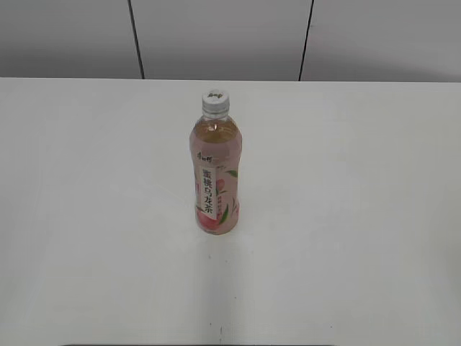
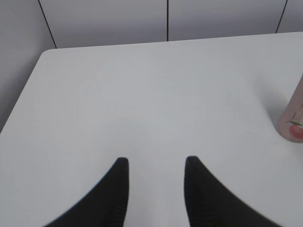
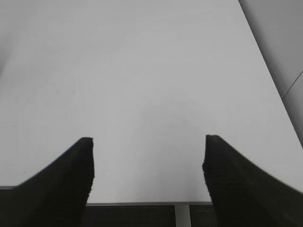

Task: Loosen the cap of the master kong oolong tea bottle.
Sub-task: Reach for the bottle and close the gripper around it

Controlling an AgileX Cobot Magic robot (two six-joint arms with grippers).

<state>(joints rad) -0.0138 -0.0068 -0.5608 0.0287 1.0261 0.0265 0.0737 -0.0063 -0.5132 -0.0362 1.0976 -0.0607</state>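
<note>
White ribbed plastic, the cap (image 1: 215, 101) sits squarely on the neck of the master kong oolong tea bottle (image 1: 215, 169), level, with no gap visible beneath it; whether it has been turned at all cannot be read from here. The bottle stands upright, its long axis vertical and the cap pointing straight up, the pink peach label with its vertical characters facing the exterior camera. Amber tea fills it to near the shoulder.

Taking the bottle as landmark: it stands alone on the white bench (image 1: 346, 216), closer to the near edge than the far one and roughly midway across. Neither arm shows in the exterior view.

The left gripper (image 2: 156, 163) hangs over bare bench to the left of the bottle, well apart from it; only the bottle's lower body shows at the right edge of the left wrist view. Its jaws stand moderately apart with nothing between them. The right gripper (image 3: 147, 142) hovers over the near edge of the bench, with the bottle out of its wrist view, jaws spread wide and empty.

By my reading the task has not started: nothing touches bottle or cap. Everything is left, likely one gripper steadying the body and the other closing on the cap and twisting it.
</note>
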